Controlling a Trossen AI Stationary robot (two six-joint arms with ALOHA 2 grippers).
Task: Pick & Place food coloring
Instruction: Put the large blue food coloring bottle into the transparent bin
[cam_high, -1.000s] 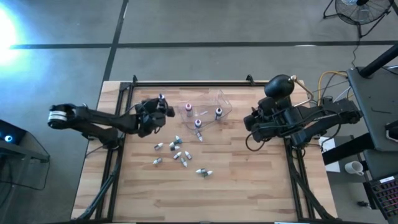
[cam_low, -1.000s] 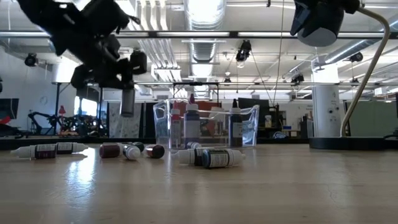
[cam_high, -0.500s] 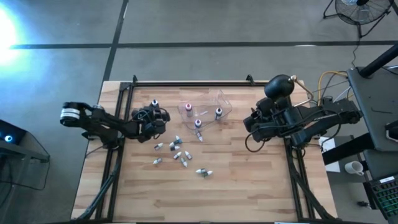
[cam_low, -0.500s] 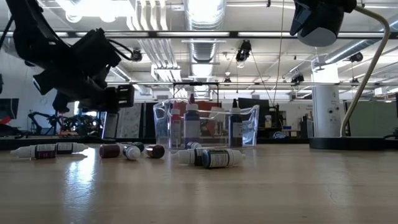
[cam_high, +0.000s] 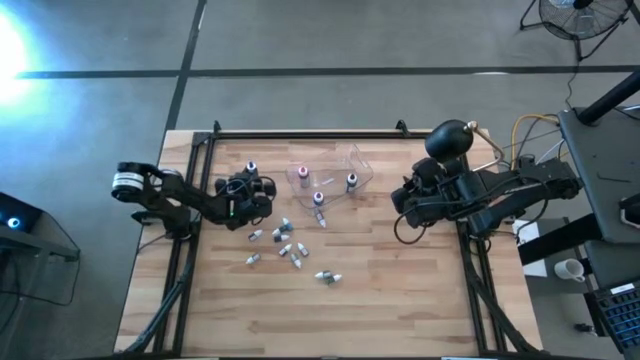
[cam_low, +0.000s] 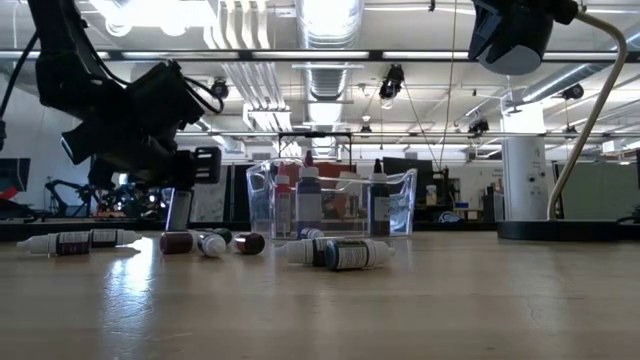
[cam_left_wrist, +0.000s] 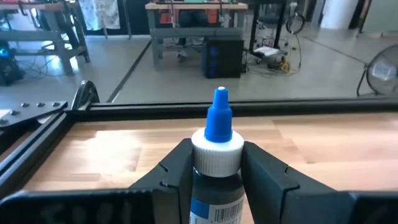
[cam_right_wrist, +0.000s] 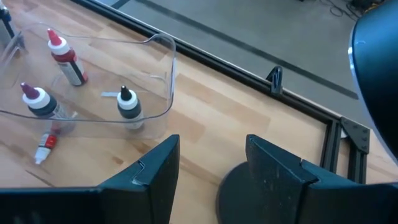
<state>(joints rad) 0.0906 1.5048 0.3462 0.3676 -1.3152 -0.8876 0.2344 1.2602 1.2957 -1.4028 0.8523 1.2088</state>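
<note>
My left claw (cam_left_wrist: 214, 171): clamps upright blue-capped dropper bottle (cam_left_wrist: 216, 163); only wrist view shows cap colour.
My right claw (cam_right_wrist: 208, 168): part open, empty, counter's (cam_high: 400, 290) right edge.

Loose dropper bottles (cam_high: 285, 247) crowd the tabletop (cam_high: 400, 290) centre below the clear tub (cam_high: 330, 172); the near half and right side lie open, past the lamp base (cam_high: 450, 140)

Wooden table (cam_high: 400, 290) with black frame rails filling centre of high view. Clear plastic tub (cam_high: 338, 168) sitting on it at upper centre. Small dropper bottles (cam_high: 286, 248) lying scattered on bare wood just below and left of tub, one more (cam_high: 327, 277) lying lower, apart. Round black lamp shade at upper right.
</note>
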